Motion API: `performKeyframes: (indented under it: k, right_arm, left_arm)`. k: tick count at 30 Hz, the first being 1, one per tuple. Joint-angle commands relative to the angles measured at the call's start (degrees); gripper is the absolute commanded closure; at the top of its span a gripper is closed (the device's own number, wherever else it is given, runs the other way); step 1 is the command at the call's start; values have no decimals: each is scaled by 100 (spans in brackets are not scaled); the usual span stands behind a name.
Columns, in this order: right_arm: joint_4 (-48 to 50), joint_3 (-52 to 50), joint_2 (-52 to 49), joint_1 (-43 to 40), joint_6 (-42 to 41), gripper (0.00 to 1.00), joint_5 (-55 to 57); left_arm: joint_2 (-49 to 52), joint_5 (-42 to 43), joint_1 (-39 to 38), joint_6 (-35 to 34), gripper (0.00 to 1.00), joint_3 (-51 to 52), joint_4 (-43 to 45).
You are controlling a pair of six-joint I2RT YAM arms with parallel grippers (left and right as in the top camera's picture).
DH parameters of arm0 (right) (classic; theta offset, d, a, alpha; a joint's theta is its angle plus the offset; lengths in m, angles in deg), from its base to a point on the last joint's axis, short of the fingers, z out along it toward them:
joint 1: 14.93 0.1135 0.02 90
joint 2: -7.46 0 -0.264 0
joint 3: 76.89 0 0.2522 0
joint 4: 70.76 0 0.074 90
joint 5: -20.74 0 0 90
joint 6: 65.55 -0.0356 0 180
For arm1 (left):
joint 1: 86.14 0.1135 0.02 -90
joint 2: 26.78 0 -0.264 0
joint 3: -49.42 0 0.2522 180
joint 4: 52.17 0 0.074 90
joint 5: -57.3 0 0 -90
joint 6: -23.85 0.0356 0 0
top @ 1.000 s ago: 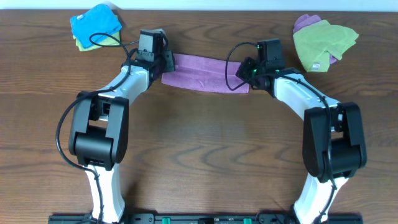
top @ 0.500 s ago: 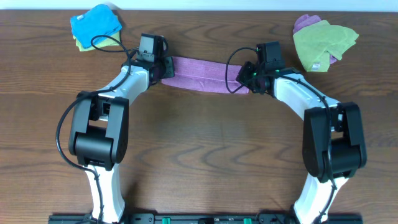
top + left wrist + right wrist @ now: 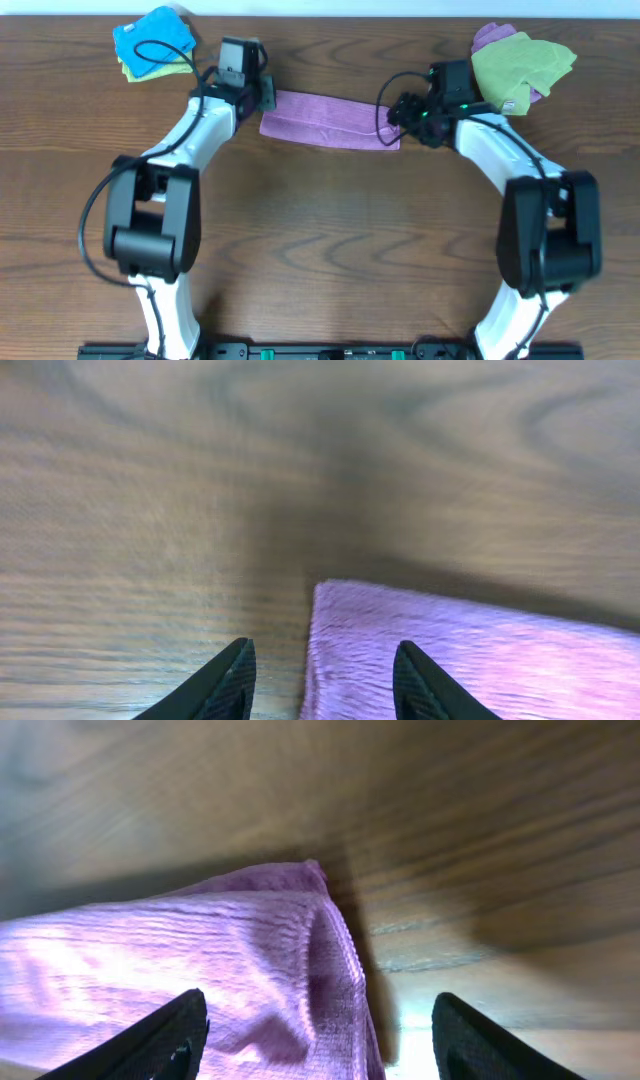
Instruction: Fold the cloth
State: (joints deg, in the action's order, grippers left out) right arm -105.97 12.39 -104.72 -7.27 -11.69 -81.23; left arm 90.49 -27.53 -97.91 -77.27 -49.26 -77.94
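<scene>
The cloth (image 3: 325, 118) is a purple-magenta towel lying flat on the wood table as a long narrow strip. My left gripper (image 3: 263, 96) hovers at its left end, open; in the left wrist view the cloth (image 3: 480, 650) edge runs between the spread fingertips (image 3: 236, 678) and nothing is pinched. My right gripper (image 3: 398, 112) stands open over the right end. In the right wrist view the cloth's (image 3: 200, 960) rolled end lies loose between the wide-apart fingertips (image 3: 160, 1038).
A bright blue cloth (image 3: 153, 38) on a lime-green one sits at the far left corner. A lime-green cloth (image 3: 520, 62) over a purple one lies at the far right, close behind my right wrist. Bare wood table (image 3: 330, 230) spreads in front.
Both grippers have opened and let go of the cloth ends. The left one drew back toward the far left, the right one toward the right. The cloth stays flat.
</scene>
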Motion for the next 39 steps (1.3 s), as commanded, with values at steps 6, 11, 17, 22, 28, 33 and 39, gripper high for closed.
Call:
performKeyframes:
  k: [6, 11, 17, 22, 28, 33, 39]
  right_arm:
    - [-809, 356, 1215, -227, 562, 98, 190]
    - [-1768, 356, 1655, -326, 896, 98, 675]
    - [-2509, 356, 1886, -409, 1012, 98, 874]
    - [-2767, 356, 1893, -411, 1058, 98, 872]
    - [-2938, 352, 1891, -411, 1158, 98, 850]
    - [-2446, -7, 1655, -481, 1504, 50, 389]
    - [-1003, -387, 503, -588, 1394, 6, -1989]
  left_arm:
    - [-581, 575, -127, 170, 94, -208, -127]
    - [-227, 737, -280, 168, 94, -208, -356]
    - [72, 761, -341, 72, 94, -199, -468]
    - [343, 833, -343, 4, 94, -195, -496]
    - [695, 824, -341, -17, 94, -190, -487]
    - [874, 841, -341, -72, 94, -190, -402]
    - [874, 841, -337, -72, 94, -190, -695]
